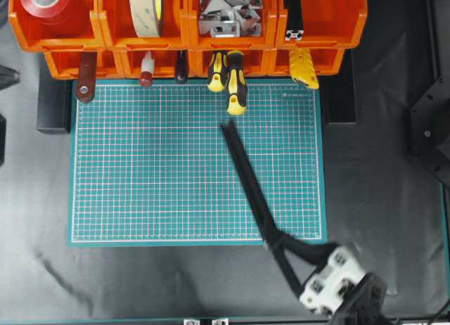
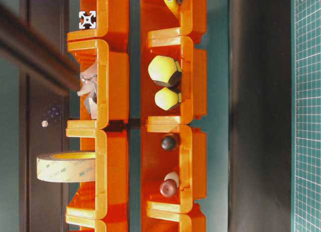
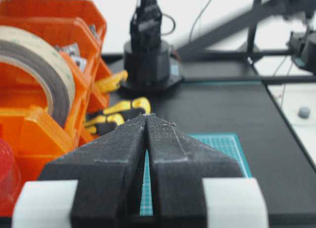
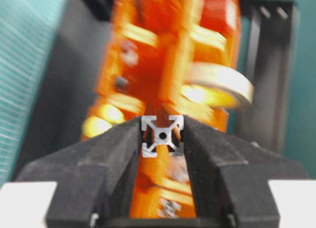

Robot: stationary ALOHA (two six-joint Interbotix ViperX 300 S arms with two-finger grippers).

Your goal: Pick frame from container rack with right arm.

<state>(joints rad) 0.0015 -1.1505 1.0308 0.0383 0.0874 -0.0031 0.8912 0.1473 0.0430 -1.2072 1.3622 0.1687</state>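
The right gripper (image 4: pixel 162 139) is clamped on the frame (image 4: pixel 162 135), a slim black grooved metal bar whose silvery square cut end sits pinched between the two black jaws at the centre of the wrist view. In the overhead view that bar (image 1: pixel 247 181) runs from the gripper (image 1: pixel 275 244) at lower right up toward the middle, hanging over the green gridded cutting mat (image 1: pixel 140 170), clear of the container rack (image 1: pixel 190 40), the two rows of bright orange plastic bins across the top.

The hold appears to be near one end, so most of the bar overhangs; I judge a quick swing could twist it in the jaws or let it slip out. Its free tip points toward the yellow-and-black screwdriver handles (image 1: pixel 235 82) jutting from the lower bins at upper centre and could clip them if swept that way.

Another silvery square bar end (image 1: pixel 294 35) shows in the upper right bin. A beige tape roll (image 1: pixel 145 8) and a red tape roll (image 1: pixel 49 5) sit at upper left.

The left gripper (image 3: pixel 146 120), at the bottom centre of its own view, has its jaws pressed together on nothing.
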